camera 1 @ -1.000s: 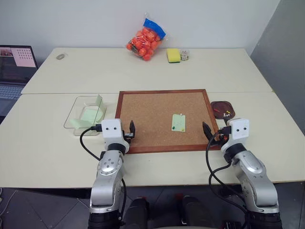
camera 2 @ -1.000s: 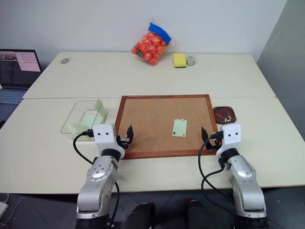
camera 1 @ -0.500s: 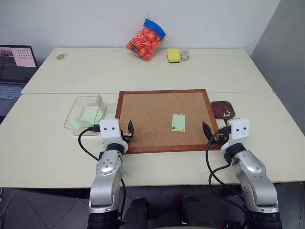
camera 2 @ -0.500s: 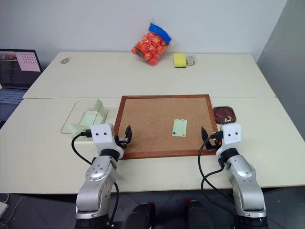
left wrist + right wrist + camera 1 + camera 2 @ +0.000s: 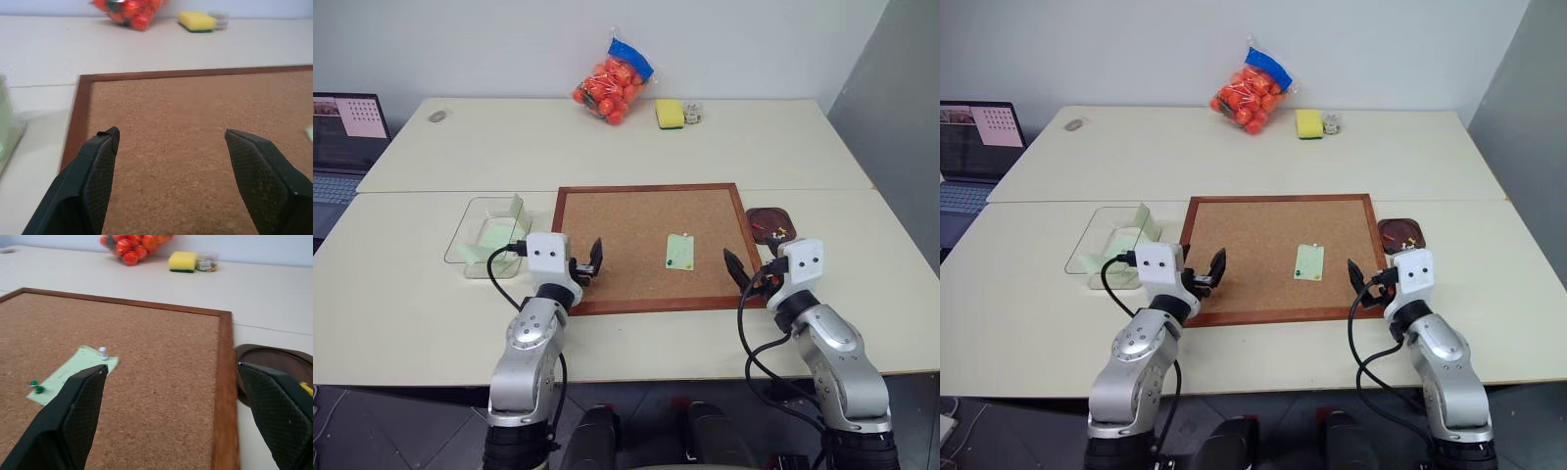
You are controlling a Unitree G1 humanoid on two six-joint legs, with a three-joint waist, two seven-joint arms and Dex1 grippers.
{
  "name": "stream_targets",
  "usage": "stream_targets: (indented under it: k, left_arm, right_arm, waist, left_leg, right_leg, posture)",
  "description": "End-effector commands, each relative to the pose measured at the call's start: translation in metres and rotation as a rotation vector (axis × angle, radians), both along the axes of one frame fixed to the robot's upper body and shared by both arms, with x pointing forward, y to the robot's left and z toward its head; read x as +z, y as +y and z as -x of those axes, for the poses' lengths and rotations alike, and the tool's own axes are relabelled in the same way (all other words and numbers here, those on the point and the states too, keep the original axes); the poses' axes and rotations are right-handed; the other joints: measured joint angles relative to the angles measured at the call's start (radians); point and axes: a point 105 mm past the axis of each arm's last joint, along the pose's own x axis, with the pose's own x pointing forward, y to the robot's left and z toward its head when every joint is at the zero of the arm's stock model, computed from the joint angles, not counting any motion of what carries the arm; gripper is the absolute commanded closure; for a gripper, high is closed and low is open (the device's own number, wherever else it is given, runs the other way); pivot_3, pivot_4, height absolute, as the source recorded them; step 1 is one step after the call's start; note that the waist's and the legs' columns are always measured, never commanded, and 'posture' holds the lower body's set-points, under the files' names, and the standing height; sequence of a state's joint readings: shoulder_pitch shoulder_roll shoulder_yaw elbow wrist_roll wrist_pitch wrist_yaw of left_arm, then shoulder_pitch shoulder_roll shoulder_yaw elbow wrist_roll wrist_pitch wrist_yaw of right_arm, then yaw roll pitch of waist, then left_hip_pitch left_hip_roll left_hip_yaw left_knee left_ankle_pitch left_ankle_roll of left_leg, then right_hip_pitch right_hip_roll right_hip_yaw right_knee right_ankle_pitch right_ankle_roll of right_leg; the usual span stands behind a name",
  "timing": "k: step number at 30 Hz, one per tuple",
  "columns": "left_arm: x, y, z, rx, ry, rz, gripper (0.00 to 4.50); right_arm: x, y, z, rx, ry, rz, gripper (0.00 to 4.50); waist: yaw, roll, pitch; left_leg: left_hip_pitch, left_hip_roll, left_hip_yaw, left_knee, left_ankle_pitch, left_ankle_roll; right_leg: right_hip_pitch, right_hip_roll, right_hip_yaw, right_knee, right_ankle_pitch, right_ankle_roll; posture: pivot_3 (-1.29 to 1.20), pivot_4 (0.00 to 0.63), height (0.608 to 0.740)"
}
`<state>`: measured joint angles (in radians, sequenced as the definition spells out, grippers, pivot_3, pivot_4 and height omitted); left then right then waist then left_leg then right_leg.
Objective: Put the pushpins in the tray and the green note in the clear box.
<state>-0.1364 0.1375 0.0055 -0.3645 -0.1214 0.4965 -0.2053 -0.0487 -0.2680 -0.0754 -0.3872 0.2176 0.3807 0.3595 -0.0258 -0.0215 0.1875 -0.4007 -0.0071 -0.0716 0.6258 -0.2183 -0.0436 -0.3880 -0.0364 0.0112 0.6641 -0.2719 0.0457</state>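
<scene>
One green note [image 5: 679, 252] lies pinned on the cork board [image 5: 651, 245], right of its middle.

Three pushpins hold the note: a whitish one [image 5: 102, 350] at its far end and a green and a yellow one [image 5: 35, 387] at its near end. A few more pins [image 5: 779, 233] sit in the one brown tray [image 5: 771, 223], which touches the board's right edge. One clear box [image 5: 490, 235] stands just left of the board, with pale green paper inside. The left gripper [image 5: 588, 266] hovers over the board's near-left corner, fingers spread wide, holding nothing. The right gripper [image 5: 745, 273] hovers at the near-right corner, fingers fully apart and empty. One bag of orange fruit [image 5: 612, 83] and one yellow sponge [image 5: 669, 114] sit at the far edge.
</scene>
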Motion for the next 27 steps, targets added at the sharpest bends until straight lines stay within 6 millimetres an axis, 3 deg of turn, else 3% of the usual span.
stream_targets:
  k: [1, 4, 5, 11, 22, 27]
  left_arm:
    - [0.009, -0.024, 0.003, -0.237, 0.007, -0.005, 0.87]
    - [0.01, -0.028, 0.004, -0.333, 0.03, 0.009, 0.87]
    - [0.01, -0.029, 0.005, -0.361, 0.04, 0.02, 1.23]
    - [0.004, -0.043, 0.011, -0.586, 0.083, -0.045, 2.25]
    - [-0.004, -0.042, -0.013, -0.595, 0.069, -0.104, 4.39]
    - [-0.012, -0.05, -0.021, -0.59, 0.072, -0.1, 4.48]
  right_arm:
    - [0.01, 0.008, -0.002, 0.098, -0.023, 0.001, 0.0]
    - [0.011, 0.012, -0.006, 0.146, -0.018, 0.001, 0.0]
    - [0.011, 0.013, -0.006, 0.162, -0.016, -0.001, 0.0]
    - [0.011, 0.036, -0.013, 0.316, -0.001, 0.03, 0.0]
    - [0.011, 0.052, -0.035, 0.343, -0.022, 0.039, 0.0]
    - [0.013, 0.056, -0.045, 0.319, -0.039, 0.03, 0.0]
  waist:
    - [0.0, 0.0, 0.0]
    - [-0.003, 0.0, 0.0]
    - [-0.003, 0.0, 0.0]
    - [-0.004, 0.0, 0.0]
    - [-0.002, 0.0, 0.0]
    - [-0.002, 0.0, 0.0]
  left_leg:
    - [0.0, 0.0, 0.0, 0.0, 0.0, 0.0]
    - [0.0, 0.0, 0.0, 0.0, 0.0, 0.0]
    - [0.0, 0.001, 0.0, 0.0, 0.0, 0.0]
    - [0.001, 0.001, 0.0, 0.0, 0.0, 0.0]
    - [0.0, 0.001, 0.0, 0.0, 0.0, 0.0]
    - [0.0, 0.001, 0.0, 0.0, 0.0, 0.0]
  right_leg:
    - [0.0, 0.0, 0.0, 0.0, 0.0, 0.0]
    - [0.0, 0.0, 0.0, 0.0, 0.0, 0.0]
    - [0.0, 0.0, 0.0, 0.0, 0.0, 0.0]
    - [0.0, 0.001, 0.0, 0.001, 0.0, -0.001]
    - [0.0, 0.001, 0.0, 0.0, 0.001, -0.001]
    - [-0.001, 0.001, 0.001, 0.0, 0.004, -0.006]
  posture:
    - [0.0, 0.15, 0.74]
    - [0.0, 0.15, 0.74]
    - [0.0, 0.15, 0.74]
    - [0.0, 0.15, 0.74]
    - [0.0, 0.15, 0.74]
    - [0.0, 0.15, 0.74]
